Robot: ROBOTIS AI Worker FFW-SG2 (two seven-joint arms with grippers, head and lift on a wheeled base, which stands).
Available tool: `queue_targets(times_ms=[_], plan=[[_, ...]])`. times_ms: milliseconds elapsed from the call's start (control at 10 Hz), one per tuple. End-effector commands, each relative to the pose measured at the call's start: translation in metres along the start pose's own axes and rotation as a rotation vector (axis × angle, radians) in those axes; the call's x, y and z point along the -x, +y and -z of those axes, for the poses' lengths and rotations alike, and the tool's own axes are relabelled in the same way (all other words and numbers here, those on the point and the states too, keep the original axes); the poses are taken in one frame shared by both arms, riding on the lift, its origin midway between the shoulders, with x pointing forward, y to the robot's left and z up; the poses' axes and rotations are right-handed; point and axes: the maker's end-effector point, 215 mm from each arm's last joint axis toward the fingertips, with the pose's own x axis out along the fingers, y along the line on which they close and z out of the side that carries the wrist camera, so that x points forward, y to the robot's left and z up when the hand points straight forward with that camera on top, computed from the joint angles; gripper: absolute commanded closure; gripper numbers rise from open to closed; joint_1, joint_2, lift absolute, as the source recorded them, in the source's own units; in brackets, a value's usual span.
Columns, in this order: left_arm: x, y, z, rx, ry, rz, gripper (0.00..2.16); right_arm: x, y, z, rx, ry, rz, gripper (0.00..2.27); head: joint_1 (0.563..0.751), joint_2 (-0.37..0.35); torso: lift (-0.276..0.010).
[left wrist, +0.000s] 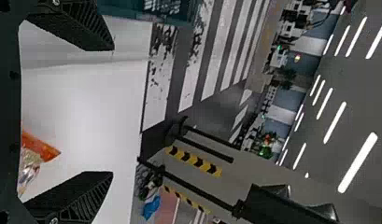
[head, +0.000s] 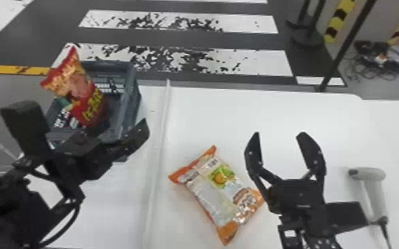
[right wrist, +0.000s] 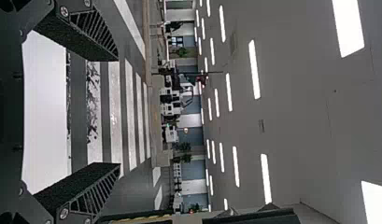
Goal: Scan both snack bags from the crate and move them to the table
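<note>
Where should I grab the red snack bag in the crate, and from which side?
I'd pinch the red snack bag by its upper end, coming down from above with the left claw, one finger on each broad face. The bag leans in the crate, that end poking above the rim while its lower part sits down inside.

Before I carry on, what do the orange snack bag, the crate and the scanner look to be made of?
Orange snack bag: thin, glossy plastic film, going by its creases and bright glints; possibly foil-lined.
Crate: probably rigid molded plastic, dark blue-grey, with a slotted wall.
Scanner: likely hard grey plastic, smooth and fairly matte.
</note>
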Motion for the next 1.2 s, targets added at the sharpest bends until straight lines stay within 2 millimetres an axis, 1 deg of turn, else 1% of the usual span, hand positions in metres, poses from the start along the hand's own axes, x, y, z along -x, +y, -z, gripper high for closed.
queue_targets(times_ms=[0, 100, 200, 300, 400, 500, 700, 800, 900, 1000, 1100], plan=[[0.026, 0.042, -0.024, -0.030, -0.056, -0.090, 0.04, -0.001, -0.001, 0.001, -0.004, 0.001, 0.001, 0.13, 0.695, 0.064, -0.087], [0.042, 0.067, -0.036, -0.051, -0.104, -0.152, 0.04, 0.000, -0.001, 0.001, -0.004, 0.001, 0.001, 0.12, 0.695, 0.111, -0.087], [0.053, 0.087, -0.042, -0.087, -0.150, -0.212, 0.04, 0.000, -0.001, 0.002, -0.004, 0.002, 0.001, 0.12, 0.695, 0.163, -0.087], [0.062, 0.103, -0.054, -0.139, -0.231, -0.259, 0.04, 0.000, -0.001, 0.002, -0.004, 0.003, 0.001, 0.13, 0.695, 0.185, -0.087], [0.072, 0.116, -0.069, -0.184, -0.333, -0.289, 0.04, 0.002, -0.001, 0.001, -0.006, -0.002, 0.001, 0.12, 0.695, 0.222, -0.087], [0.082, 0.128, -0.075, -0.196, -0.388, -0.317, 0.04, 0.006, 0.001, -0.004, -0.013, -0.016, 0.000, 0.12, 0.695, 0.251, -0.087], [0.089, 0.151, -0.055, -0.191, -0.361, -0.364, 0.03, 0.013, 0.007, 0.000, -0.014, -0.008, -0.003, 0.12, 0.695, 0.292, -0.087], [0.095, 0.158, -0.051, -0.194, -0.386, -0.374, 0.04, 0.015, 0.017, 0.013, 0.003, 0.037, -0.020, 0.12, 0.695, 0.316, -0.087], [0.095, 0.161, -0.046, -0.192, -0.384, -0.376, 0.04, 0.016, 0.025, 0.036, 0.029, 0.130, -0.017, 0.11, 0.695, 0.337, -0.087], [0.094, 0.161, -0.044, -0.180, -0.383, -0.373, 0.04, 0.019, 0.028, 0.063, 0.055, 0.237, -0.008, 0.12, 0.695, 0.350, -0.087], [0.091, 0.157, -0.044, -0.177, -0.385, -0.364, 0.04, 0.021, 0.028, 0.071, 0.060, 0.267, -0.005, 0.32, 0.695, 0.350, -0.087]])
